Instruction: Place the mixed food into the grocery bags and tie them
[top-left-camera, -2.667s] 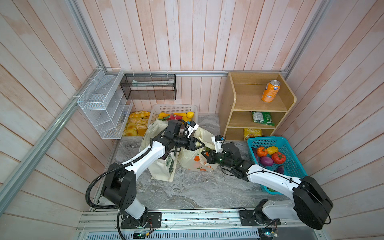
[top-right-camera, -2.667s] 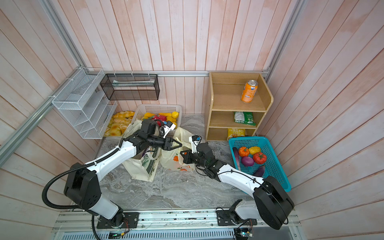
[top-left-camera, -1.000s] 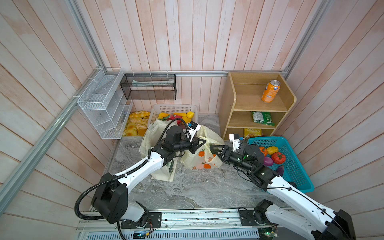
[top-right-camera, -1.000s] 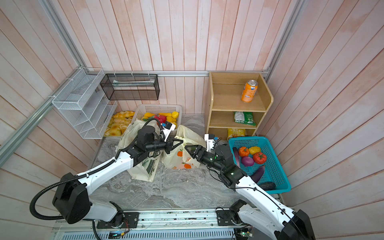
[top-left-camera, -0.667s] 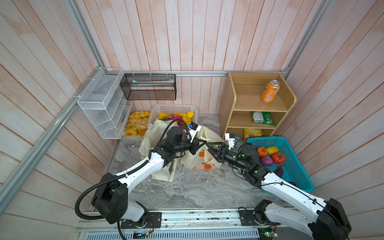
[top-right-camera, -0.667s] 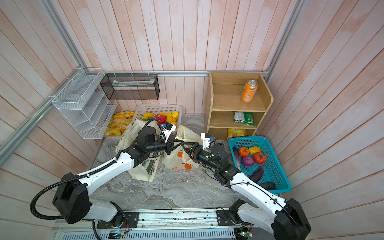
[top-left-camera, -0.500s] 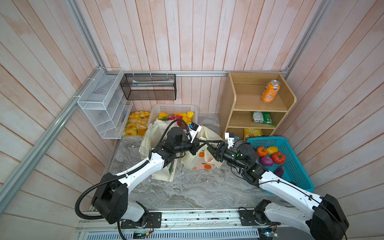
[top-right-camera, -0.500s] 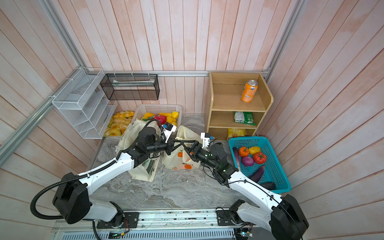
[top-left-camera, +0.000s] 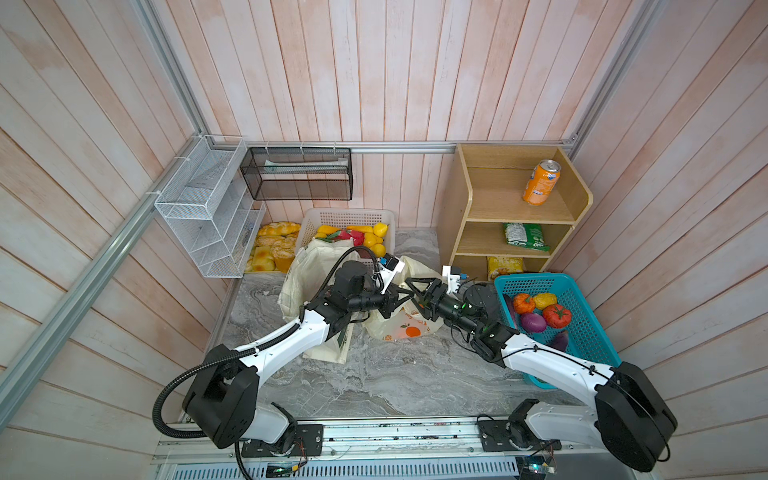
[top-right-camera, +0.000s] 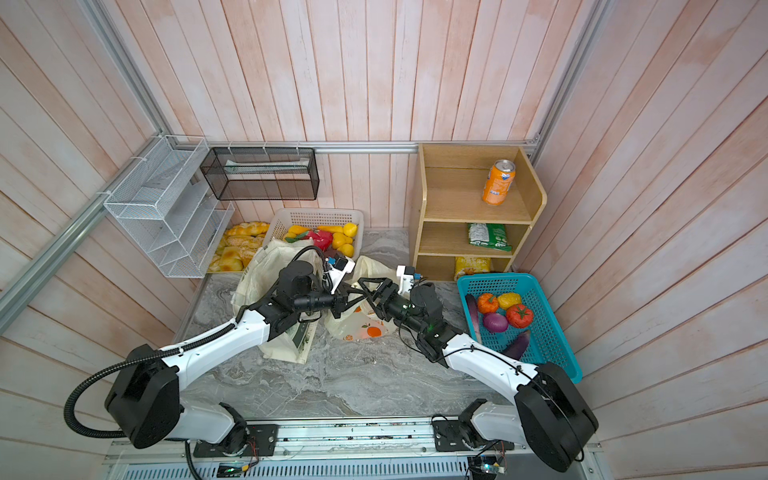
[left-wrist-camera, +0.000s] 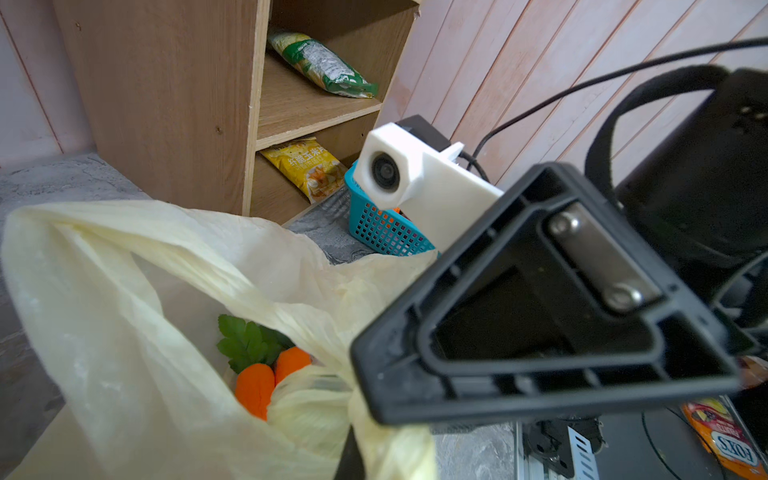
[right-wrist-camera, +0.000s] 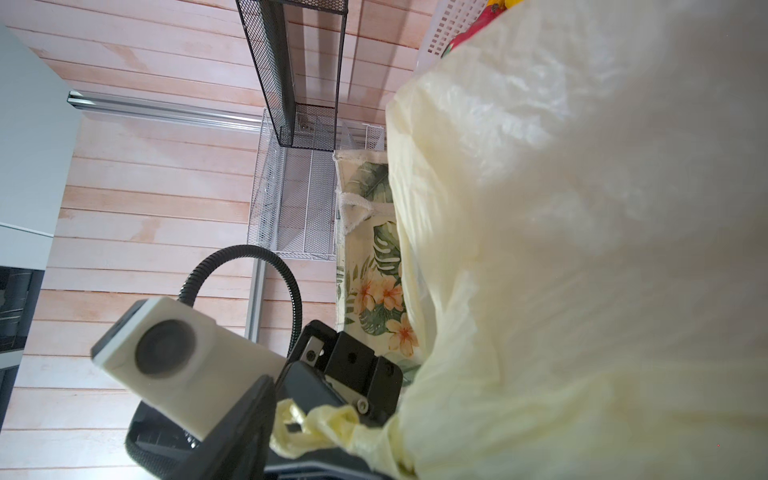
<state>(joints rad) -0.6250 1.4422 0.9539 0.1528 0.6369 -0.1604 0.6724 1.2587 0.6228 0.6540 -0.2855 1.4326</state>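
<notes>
On the grey marble desk (top-right-camera: 353, 382), a thin pale-yellow plastic bag printed with oranges (top-right-camera: 361, 328) slumps near the middle. It is just beside a boxy cream cloth tote with green print (top-right-camera: 280, 347). Above the bag, the left gripper (top-right-camera: 345, 301) is pinched closed at the bag's top. It meets the right gripper (top-right-camera: 366, 296), whose jaws stand apart. At the far right corner, a wooden shelf unit (top-right-camera: 419, 216) holds an upright orange soda can (top-right-camera: 498, 183) and, one shelf lower, a green snack packet (top-right-camera: 488, 237). A teal plastic basket (top-right-camera: 552, 332) lies along the right edge.
</notes>
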